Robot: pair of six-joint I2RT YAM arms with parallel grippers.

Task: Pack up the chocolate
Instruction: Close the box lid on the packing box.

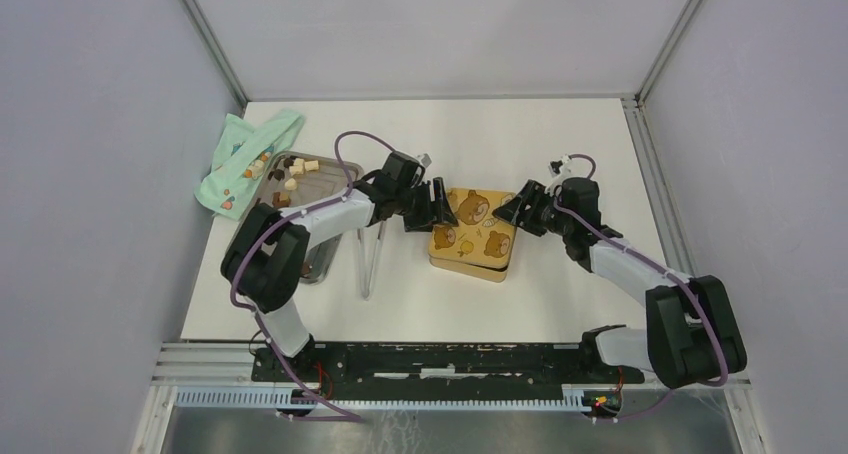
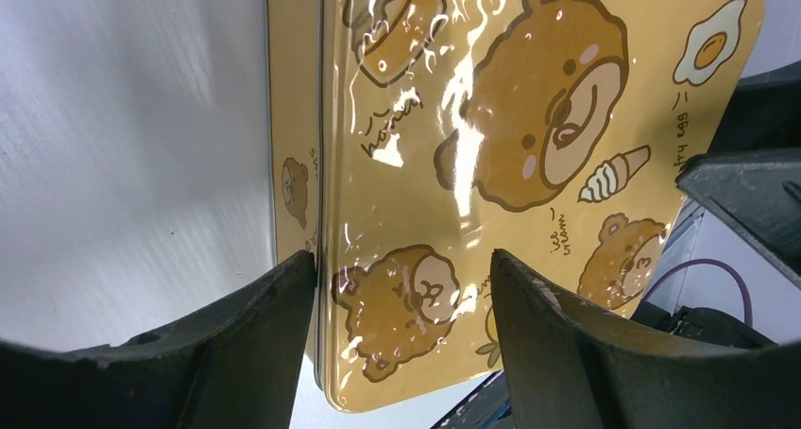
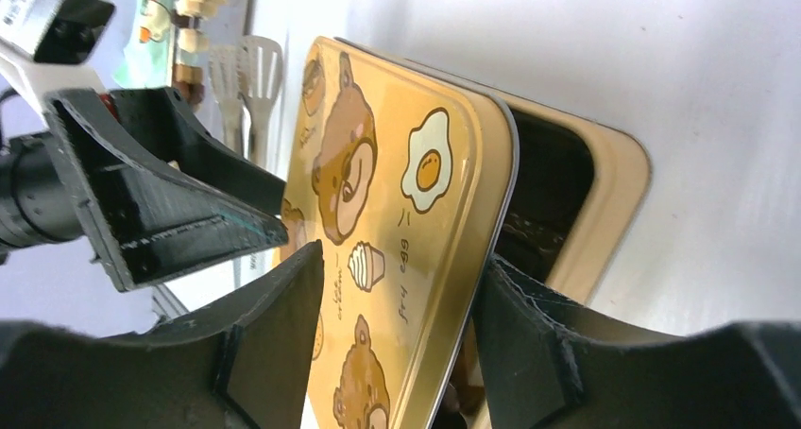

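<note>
A gold tin [image 1: 473, 236] with a bear-printed lid sits mid-table. Its lid [image 3: 397, 174] lies askew on the base [image 3: 619, 179], leaving a dark gap along one side. My right gripper [image 3: 404, 259] is open, the lid's rim between its fingers, one finger over the lid and one at the gap. Open as well, my left gripper [image 2: 401, 257] hangs over the lid [image 2: 491, 136] at the tin's left edge, one finger against the lid's side rim. Chocolate chunks [image 1: 288, 179], cream and brown, lie in a metal tray; some show in the right wrist view [image 3: 194, 8].
The metal tray [image 1: 325, 189] stands left of the tin, a green pouch [image 1: 250, 159] beyond it at the table's left edge. Long metal tweezers [image 1: 371, 262] lie between tray and tin. The two grippers [image 1: 430, 206] [image 1: 522, 210] face each other across the tin.
</note>
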